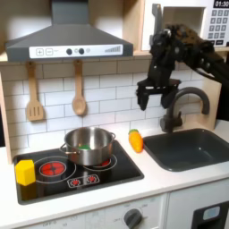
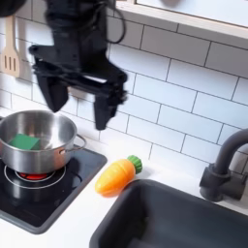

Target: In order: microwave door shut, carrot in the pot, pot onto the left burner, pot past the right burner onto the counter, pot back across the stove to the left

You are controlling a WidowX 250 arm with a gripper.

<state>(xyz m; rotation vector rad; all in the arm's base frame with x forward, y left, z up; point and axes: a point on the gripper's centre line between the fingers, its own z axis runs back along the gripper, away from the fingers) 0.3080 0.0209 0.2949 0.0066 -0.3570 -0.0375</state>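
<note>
You see the counter (image 1: 170, 183). The stove (image 1: 76, 174) sits in it. The carrot (image 1: 136, 140) lies on the counter just beside the stove, near the sink (image 1: 192, 148).

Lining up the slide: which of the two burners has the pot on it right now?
The pot sits on the burner at the first exterior view's right; the other burner, beside the yellow block, is bare.

Black WidowX arm enters from the first exterior view's upper right and slants up-left to the wrist. Wrist bent, gripper (image 1: 155, 94) pointing straight down, hanging in the air. In both exterior views the 2 fingers (image 2: 101, 108) are spread wide apart, nothing between them, gripper (image 2: 76, 100) touching nothing. Fingers black, tips blunt, roughly vertical.
</note>
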